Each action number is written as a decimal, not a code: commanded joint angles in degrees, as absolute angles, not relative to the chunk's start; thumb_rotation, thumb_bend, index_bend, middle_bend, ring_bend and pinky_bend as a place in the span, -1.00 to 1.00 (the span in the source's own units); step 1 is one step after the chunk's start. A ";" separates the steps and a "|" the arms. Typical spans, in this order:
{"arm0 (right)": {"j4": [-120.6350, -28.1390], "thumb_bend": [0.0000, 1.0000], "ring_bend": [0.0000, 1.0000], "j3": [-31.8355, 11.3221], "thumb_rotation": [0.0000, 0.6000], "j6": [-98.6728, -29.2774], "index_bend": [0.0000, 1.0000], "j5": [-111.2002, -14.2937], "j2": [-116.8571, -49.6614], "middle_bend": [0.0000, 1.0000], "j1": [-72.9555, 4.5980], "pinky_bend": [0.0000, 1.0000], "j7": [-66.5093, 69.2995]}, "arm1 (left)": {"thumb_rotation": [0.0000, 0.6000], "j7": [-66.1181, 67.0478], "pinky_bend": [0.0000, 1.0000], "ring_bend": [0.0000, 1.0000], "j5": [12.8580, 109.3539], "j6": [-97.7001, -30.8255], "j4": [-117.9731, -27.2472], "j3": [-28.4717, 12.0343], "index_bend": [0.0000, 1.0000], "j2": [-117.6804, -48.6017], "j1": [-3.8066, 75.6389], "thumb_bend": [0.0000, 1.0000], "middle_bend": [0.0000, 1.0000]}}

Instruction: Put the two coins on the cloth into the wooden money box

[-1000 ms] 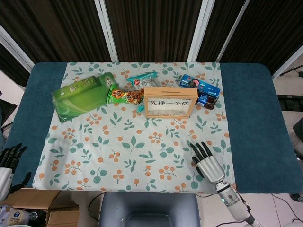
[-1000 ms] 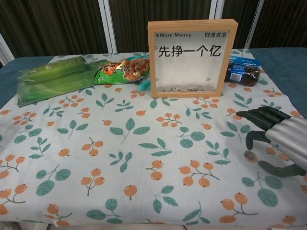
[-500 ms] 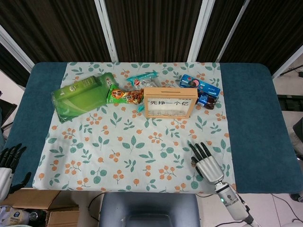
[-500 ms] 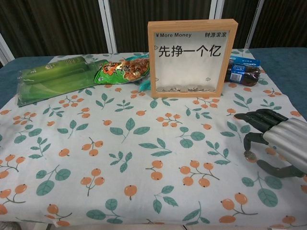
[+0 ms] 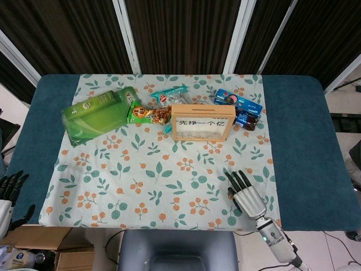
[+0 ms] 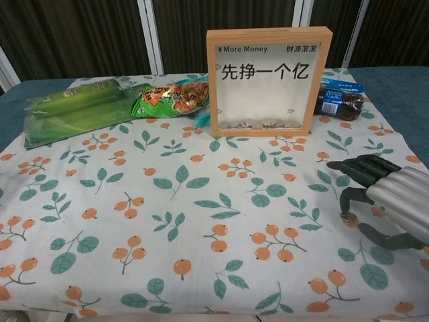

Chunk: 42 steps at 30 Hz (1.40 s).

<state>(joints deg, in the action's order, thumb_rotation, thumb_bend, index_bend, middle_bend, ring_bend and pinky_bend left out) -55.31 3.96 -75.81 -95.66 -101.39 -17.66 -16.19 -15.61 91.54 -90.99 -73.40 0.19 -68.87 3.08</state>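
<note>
While the right hand point(image 6: 385, 194) hangs low over the cloth point(image 6: 167, 201), well in front of the box point(image 6: 268, 80) and off to its right, its fingers point(image 6: 352, 166) are spread and curved down and hold nothing. One coin point(image 6: 348, 217) lies flat on the cloth under that hand, a fingertip at or just above its rim; contact cannot be told. A second loose coin is not made out in either view. The left hand point(image 5: 8, 195) rests off the table's near left corner, far from the box, fingers apart and empty.

Risks, as judged: a thin flat disc on soft fabric gives hard fingertips little edge to catch, so a pinch may slide the coin or bunch the cloth instead of lifting it. A coin nudged rightward could leave the cloth for the blue table cover point(image 5: 299, 141). At the box, the slot in the top edge point(image 5: 198, 104) looks narrow; a tilted coin would likely strike the wood and drop.

Materials: the box is a pale wooden frame with a clear front pane, upright, coins heaped at its bottom. Glossy crinkled snack packets point(image 6: 171, 97) lie left of the box, and a blue biscuit pack point(image 6: 338, 100) right of it.
</note>
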 commanded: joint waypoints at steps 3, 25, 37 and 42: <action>-55.44 0.01 -1.00 3.88 1.00 -75.66 0.12 -95.55 -101.40 -0.73 -17.68 -1.00 -16.33 | 1.00 -15.56 -0.94 -1.00 91.55 -90.88 -73.47 0.19 -1.00 -68.84 3.14 -0.26 -1.00; -53.11 0.01 -1.00 2.71 1.00 -77.69 0.30 -95.94 -102.77 -0.69 -18.04 -1.00 -15.71 | 1.00 -15.79 -0.94 -1.00 91.77 -90.18 -73.20 0.16 -1.00 -69.02 3.76 -0.26 -1.00; -51.96 0.01 -1.00 2.48 1.00 -78.10 0.22 -96.38 -103.46 -0.68 -18.71 -1.00 -15.40 | 1.00 -16.68 -0.94 -1.00 91.92 -90.39 -72.87 0.29 -1.00 -68.95 3.72 -0.26 -1.00; -52.35 0.06 -1.00 2.44 1.00 -77.33 0.23 -96.21 -103.41 -0.67 -19.12 -1.00 -15.68 | 1.00 -16.67 -0.94 -1.00 91.87 -90.32 -72.84 0.34 -1.00 -68.93 3.71 -0.26 -1.00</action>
<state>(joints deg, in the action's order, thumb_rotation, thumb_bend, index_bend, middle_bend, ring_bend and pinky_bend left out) -52.31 2.42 -77.37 -96.23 -103.43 -19.09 -15.65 -16.68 91.88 -90.32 -72.84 0.34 -68.93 3.70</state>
